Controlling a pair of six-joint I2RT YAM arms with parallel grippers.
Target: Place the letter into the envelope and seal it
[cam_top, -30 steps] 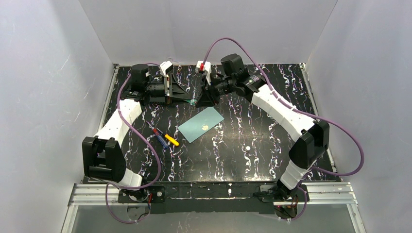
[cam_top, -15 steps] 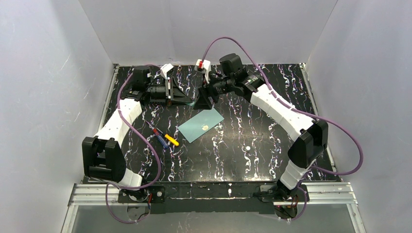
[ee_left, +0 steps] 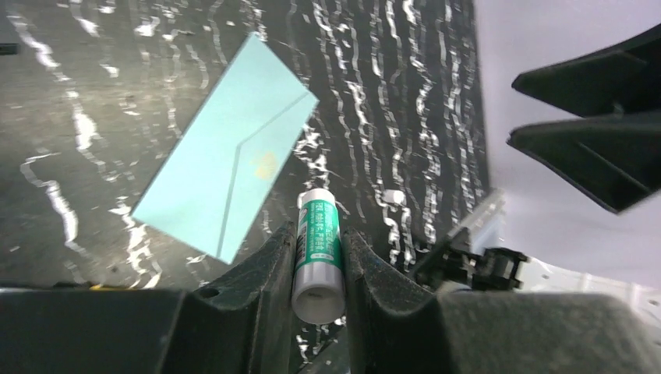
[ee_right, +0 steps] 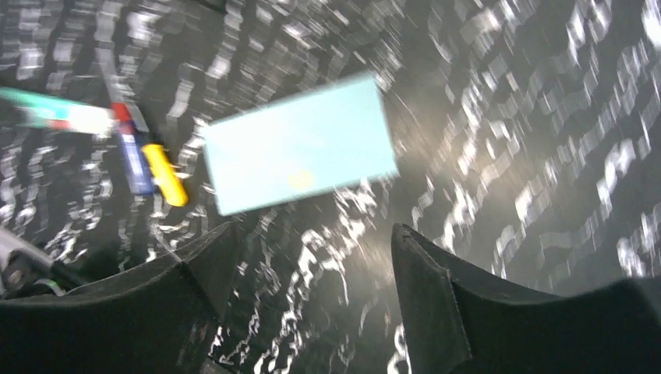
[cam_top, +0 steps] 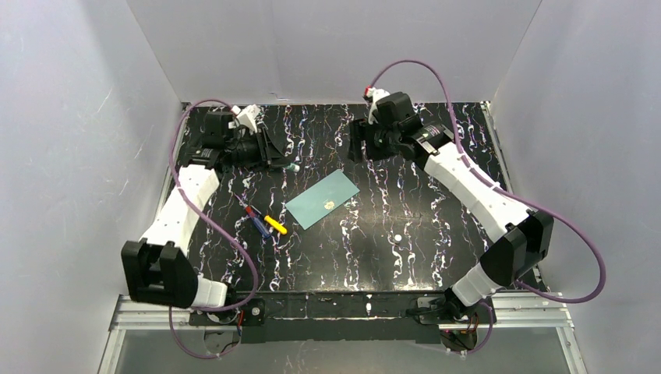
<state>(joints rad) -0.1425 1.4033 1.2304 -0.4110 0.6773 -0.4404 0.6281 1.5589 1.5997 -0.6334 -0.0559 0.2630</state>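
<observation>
Left gripper [ee_left: 318,234] is drawing back toward the worktop's far-left corner clamping the glue stick [ee_left: 317,261], while the right gripper [ee_right: 312,230] is wide open and empty, suggesting the envelope [cam_top: 322,199] is sealed.

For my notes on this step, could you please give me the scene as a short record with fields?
left pincer: shut on a glue stick
right pincer: open, empty
envelope: teal, flat on the table, flap down, gold spot near the flap's fold
letter: not visible in any view
screwdrivers: one blue with red, one yellow, left of the envelope, not touching it
</observation>
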